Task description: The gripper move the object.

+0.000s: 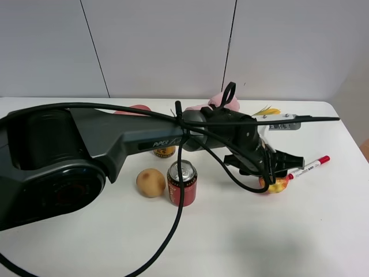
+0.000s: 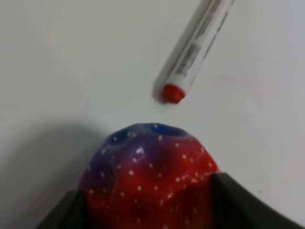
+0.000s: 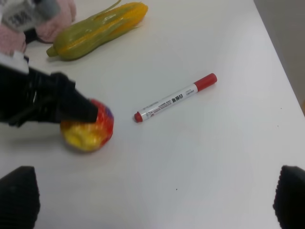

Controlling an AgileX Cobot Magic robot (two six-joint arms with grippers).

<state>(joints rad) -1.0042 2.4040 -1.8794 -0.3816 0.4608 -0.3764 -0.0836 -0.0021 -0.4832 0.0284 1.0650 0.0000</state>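
Note:
The object (image 1: 279, 185), a bumpy red and yellow ball-like fruit toy, rests on the white table right of centre. My left gripper (image 1: 275, 173) reaches across from the left and is closed around it. In the left wrist view its jaws press both sides of the object (image 2: 152, 176). The right wrist view shows the object (image 3: 88, 131) on the table under the black left gripper (image 3: 86, 113). My right gripper (image 3: 152, 200) is open and empty, with its fingertips (image 3: 19, 195) wide apart above the table, off to the side of the object.
A red-capped marker (image 1: 308, 167) lies just beyond the object, its tip close to it (image 2: 172, 93). A red can (image 1: 182, 183) and a tan round fruit (image 1: 151, 182) stand at centre. A yellow-green corn toy (image 3: 97, 28) and pink plush (image 1: 216, 103) lie at the back.

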